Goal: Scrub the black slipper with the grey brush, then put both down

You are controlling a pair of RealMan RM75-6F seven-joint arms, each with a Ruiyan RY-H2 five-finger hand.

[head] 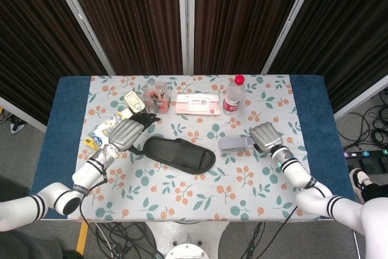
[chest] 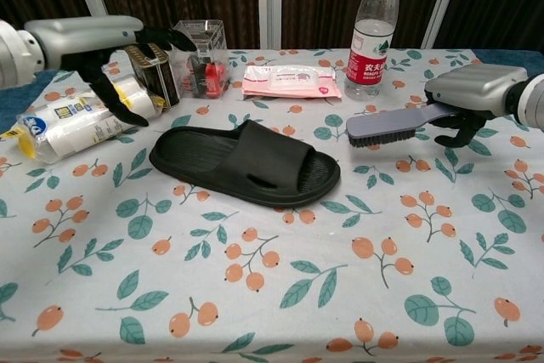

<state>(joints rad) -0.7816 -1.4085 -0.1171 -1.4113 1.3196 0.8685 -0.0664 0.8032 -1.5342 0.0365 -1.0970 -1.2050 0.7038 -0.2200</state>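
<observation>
We are seeing the black slipper (chest: 246, 162) lying flat, sole down, near the middle of the worktop (head: 182, 201) on its floral cloth, with neither hand touching it. To its right the grey brush (chest: 395, 123) is riding bristles down just above the cloth, well apart from the slipper; the right hand (chest: 473, 95) is gripping its handle, fingers curled under and around it. In the head view the same brush (head: 233, 144) is pointing its head toward the slipper (head: 179, 153) while the right hand (head: 265, 137) is easing its grip on the handle end. The left hand (chest: 106, 44) is hovering off the slipper's heel side, up and to the left, holding nothing, its dark fingers (chest: 174, 38) spread apart and reaching over a small tin can (chest: 155, 70); from above, that left hand (head: 127, 133) is sitting between the slipper and the items at the worktop's left. Below it we are noting a white and yellow tube-like package (chest: 72, 121) lying on its side. Further back, a clear plastic box (chest: 197, 57) with red and dark contents is standing just beside the can, a pink wet-wipe pack (chest: 289, 81) is lying flat behind the slipper, and a water bottle (chest: 374, 27) with a red cap is standing upright behind the brush.
</observation>
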